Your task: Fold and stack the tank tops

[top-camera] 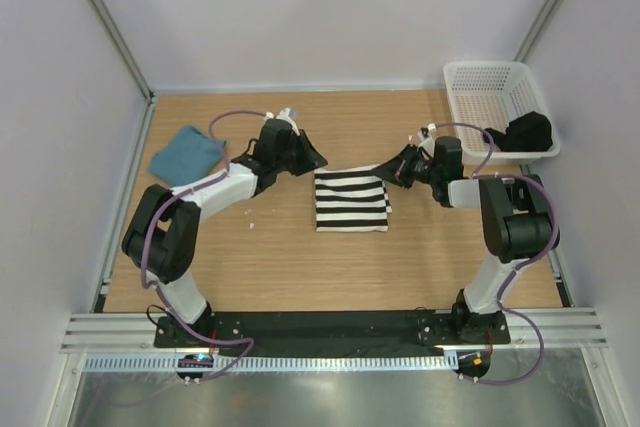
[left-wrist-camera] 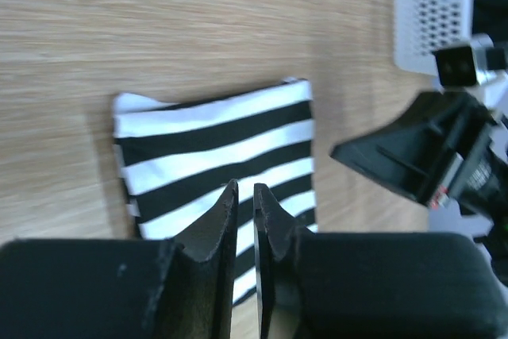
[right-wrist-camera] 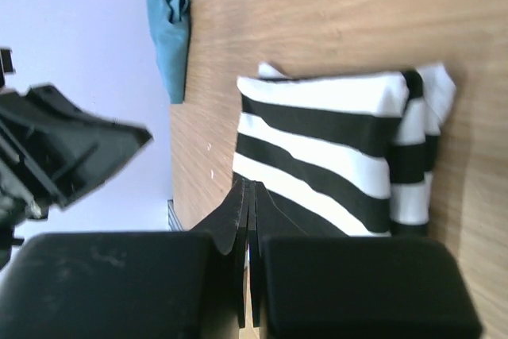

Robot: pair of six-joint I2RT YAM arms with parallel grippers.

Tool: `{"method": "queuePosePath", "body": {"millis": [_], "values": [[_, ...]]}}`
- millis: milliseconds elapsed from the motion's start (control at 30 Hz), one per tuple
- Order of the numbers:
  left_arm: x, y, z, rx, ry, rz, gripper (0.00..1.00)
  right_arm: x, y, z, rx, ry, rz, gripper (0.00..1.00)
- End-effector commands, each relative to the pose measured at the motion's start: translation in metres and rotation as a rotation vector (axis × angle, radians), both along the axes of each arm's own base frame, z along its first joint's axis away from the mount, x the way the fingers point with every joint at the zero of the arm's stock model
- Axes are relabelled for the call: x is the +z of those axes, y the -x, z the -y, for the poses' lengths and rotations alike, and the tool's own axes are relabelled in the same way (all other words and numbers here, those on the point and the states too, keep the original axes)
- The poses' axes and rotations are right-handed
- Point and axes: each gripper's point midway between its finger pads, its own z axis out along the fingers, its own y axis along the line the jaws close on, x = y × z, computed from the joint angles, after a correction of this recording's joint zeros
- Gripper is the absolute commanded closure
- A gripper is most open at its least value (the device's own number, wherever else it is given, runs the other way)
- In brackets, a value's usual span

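The left pincer (left-wrist-camera: 245, 192) has its two black fingers almost together. There is only a thin crack between them, and nothing is in it. It hangs by the far left corner of the black and white striped cloth tank top (left-wrist-camera: 214, 148). It does not touch the cloth.

The right pincer (right-wrist-camera: 248, 188) has its black fingers pressed tight together, and it holds nothing. It sits by the far right corner of the striped top, pointing at the left pincer across that far edge.

The striped top lies flat on the brown wooden table (top-camera: 280, 257), folded into a neat block. One folded layer peeks out along one side.

The plain teal-blue cloth tank top (top-camera: 187, 154) is well off to the left of the striped top. It is folded and lies in a flat block.

The white plastic mesh basket (top-camera: 465, 97) stands well off to the right of the striped top and further back. A black thing (top-camera: 527, 132) sits inside it.
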Motion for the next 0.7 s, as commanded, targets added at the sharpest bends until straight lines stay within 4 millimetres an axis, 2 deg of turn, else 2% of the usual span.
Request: {"method": "queuePosePath", "body": {"millis": [0, 67, 167, 200, 267, 300, 333, 400, 433, 533, 667], "values": [[0.007, 0.024, 0.021, -0.069, 0.056, -0.003, 0.87, 0.016, -0.018, -0.007, 0.007, 0.005, 0.051, 0.97], [0.000, 0.032, 0.029, -0.087, 0.069, -0.019, 0.87, 0.016, -0.022, -0.014, 0.018, 0.000, 0.049, 0.97], [-0.021, 0.047, 0.040, -0.122, 0.092, -0.081, 0.87, 0.011, -0.035, -0.020, 0.021, -0.030, 0.037, 0.98], [-0.026, 0.051, 0.043, -0.132, 0.105, -0.099, 0.89, 0.002, -0.039, -0.021, 0.016, -0.041, 0.012, 0.98], [-0.038, 0.063, 0.044, -0.150, 0.137, -0.137, 0.90, -0.002, -0.046, -0.022, 0.014, -0.046, 0.016, 0.99], [-0.041, 0.066, 0.043, -0.148, 0.144, -0.141, 0.90, -0.004, -0.053, -0.021, 0.000, -0.044, 0.017, 0.99], [-0.049, 0.073, 0.039, -0.148, 0.145, -0.155, 0.90, -0.016, -0.054, -0.021, -0.008, -0.036, -0.009, 0.99], [-0.052, 0.080, 0.034, -0.146, 0.144, -0.157, 0.91, -0.025, -0.062, -0.019, -0.024, -0.026, -0.019, 0.99], [-0.058, 0.087, 0.031, -0.152, 0.137, -0.172, 0.91, -0.038, -0.064, -0.015, -0.037, -0.023, -0.045, 0.99], [-0.066, 0.098, 0.025, -0.176, 0.105, -0.198, 0.91, -0.051, -0.071, -0.009, -0.067, -0.024, -0.069, 0.99], [-0.080, 0.109, 0.018, -0.205, 0.033, -0.262, 0.94, -0.058, -0.075, 0.001, -0.096, -0.027, -0.078, 0.99]]}}
